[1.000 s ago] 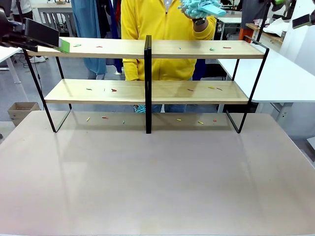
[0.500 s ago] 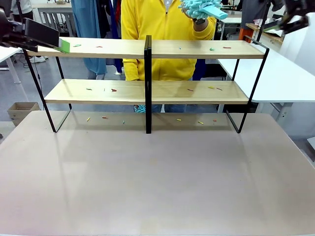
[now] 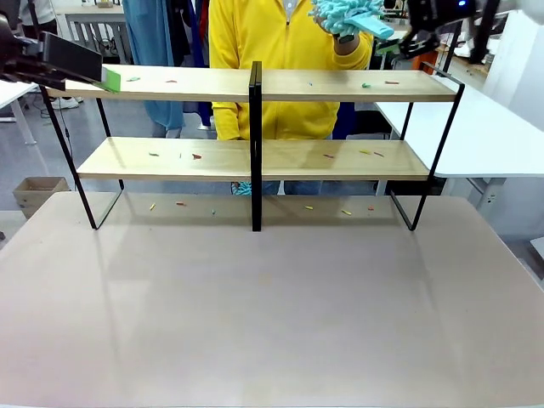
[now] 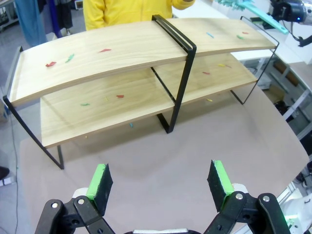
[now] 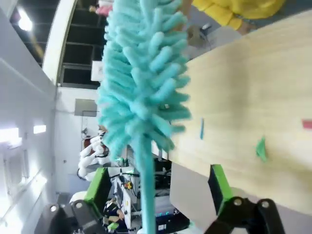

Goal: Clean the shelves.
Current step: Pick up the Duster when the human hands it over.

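Plainly, the right tool [image 5: 158, 180] gapes wide open, the teal duster [image 5: 141, 73] rising between its fingers toward twelve o'clock, held by a person's hand [image 3: 343, 41]. The shelves [image 5: 253, 97] lie at its three o'clock. The left tool [image 4: 160, 175], likewise open, hangs over the counter [image 4: 170, 156], shelves at twelve o'clock.

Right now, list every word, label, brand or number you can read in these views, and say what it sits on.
No readable text here.
The shelves: bare wood, no print or label.
The teal duster: no brand mark shows.
Cardboard box on the floor: no print that can be read.
Pale sheet on the far wall: too blurred to tell if it bears writing.
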